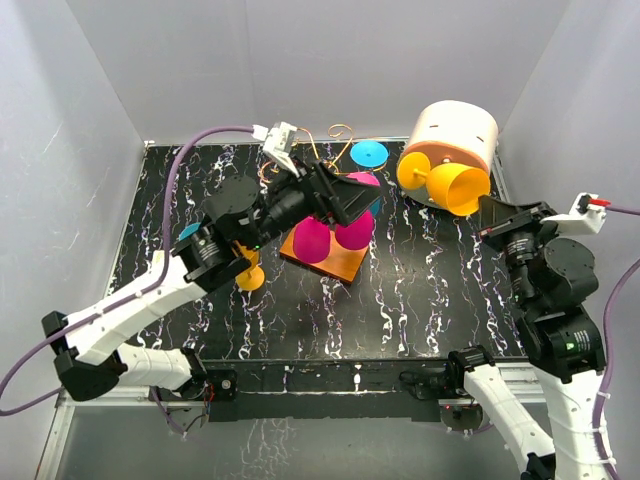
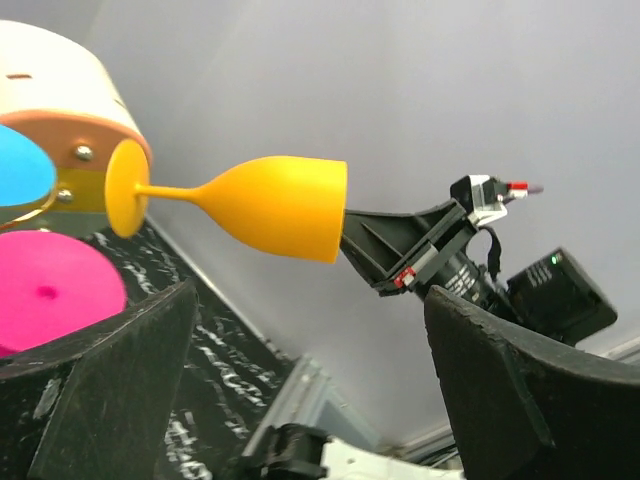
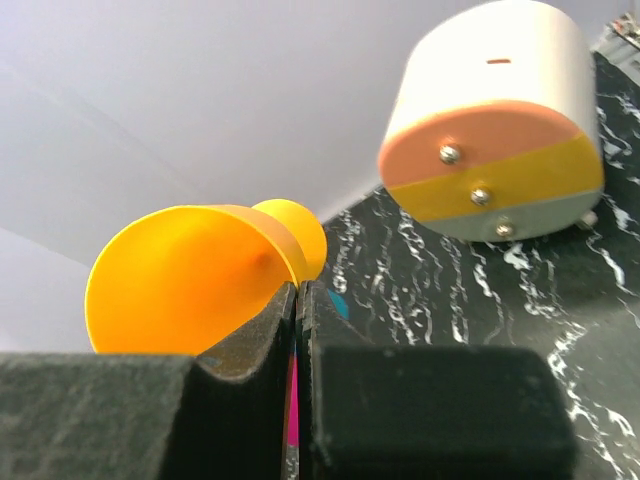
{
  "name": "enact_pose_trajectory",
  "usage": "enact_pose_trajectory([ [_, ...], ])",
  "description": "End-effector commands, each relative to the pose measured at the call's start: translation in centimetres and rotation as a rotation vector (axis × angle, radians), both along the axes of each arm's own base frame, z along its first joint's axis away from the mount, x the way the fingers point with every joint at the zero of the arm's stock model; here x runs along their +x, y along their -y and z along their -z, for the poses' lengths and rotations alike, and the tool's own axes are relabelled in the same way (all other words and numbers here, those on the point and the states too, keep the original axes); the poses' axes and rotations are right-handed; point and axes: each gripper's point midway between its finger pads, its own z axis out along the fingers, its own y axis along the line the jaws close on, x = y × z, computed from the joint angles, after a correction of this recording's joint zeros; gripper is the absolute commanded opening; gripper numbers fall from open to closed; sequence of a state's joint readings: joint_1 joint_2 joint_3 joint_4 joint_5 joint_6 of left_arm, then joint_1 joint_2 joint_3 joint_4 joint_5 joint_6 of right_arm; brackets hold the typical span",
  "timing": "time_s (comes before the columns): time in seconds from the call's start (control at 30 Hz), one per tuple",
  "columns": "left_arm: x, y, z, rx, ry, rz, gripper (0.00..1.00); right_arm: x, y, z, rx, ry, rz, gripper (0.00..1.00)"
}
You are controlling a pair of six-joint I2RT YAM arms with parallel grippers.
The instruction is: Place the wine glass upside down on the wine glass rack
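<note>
My right gripper (image 1: 484, 208) is shut on the rim of an orange wine glass (image 1: 450, 181) and holds it on its side above the table, foot pointing left. The right wrist view shows the fingers (image 3: 255, 345) pinching the glass wall (image 3: 180, 280). The left wrist view also shows this glass (image 2: 270, 205). The wine glass rack, gold wire (image 1: 333, 133) on an orange-brown base (image 1: 338, 264), stands at centre with magenta glasses (image 1: 312, 240) hanging upside down. My left gripper (image 1: 352, 200) hovers open and empty over the rack; its fingers (image 2: 110, 390) stand wide apart.
A white cylinder with an orange face (image 1: 457, 130) lies at the back right, just behind the held glass. A blue glass foot (image 1: 369, 153) and a magenta foot (image 1: 363, 180) top the rack. Another orange glass (image 1: 250, 273) sits under my left arm.
</note>
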State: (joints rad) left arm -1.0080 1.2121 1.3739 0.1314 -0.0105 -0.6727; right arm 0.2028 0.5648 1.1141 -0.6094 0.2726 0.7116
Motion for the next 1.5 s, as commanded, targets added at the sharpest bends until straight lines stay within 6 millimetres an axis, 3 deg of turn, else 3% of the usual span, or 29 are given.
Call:
enact_pose_trajectory([
  [0.0,-0.4,1.7,-3.6,-0.184,-0.135,0.080,0.92,-2.2,-0.3,-8.6,0.085,0.291,-0.042,0.00],
  [0.3,0.9,4.0,-5.7,-0.373,-0.242,0.125,0.89,-5.0,-1.1,-13.0,0.127,0.482,-0.120,0.00],
  [0.43,0.6,5.0,-7.4,-0.440,-0.229,0.191,0.89,-5.2,-2.3,-13.4,0.142,0.510,-0.187,0.00],
  [0.6,1.5,5.3,-8.1,-0.497,-0.267,0.174,0.87,-5.7,-3.0,-13.9,0.166,0.550,-0.239,0.00],
  [0.83,2.3,4.9,-9.2,-0.581,-0.260,0.154,0.69,-6.3,-5.2,-14.4,0.117,0.583,-0.362,0.00],
  [1.13,1.9,3.8,-11.6,-0.695,-0.240,0.180,0.55,-7.2,-7.5,-14.4,0.043,0.630,-0.498,0.00],
  [1.3,1.9,3.5,-11.4,-0.702,-0.243,0.174,0.51,-7.1,-8.8,-13.6,-0.012,0.625,-0.572,0.00],
  [1.47,1.8,3.3,-11.2,-0.705,-0.250,0.175,0.29,-6.5,-9.1,-12.6,-0.027,0.601,-0.581,0.00],
])
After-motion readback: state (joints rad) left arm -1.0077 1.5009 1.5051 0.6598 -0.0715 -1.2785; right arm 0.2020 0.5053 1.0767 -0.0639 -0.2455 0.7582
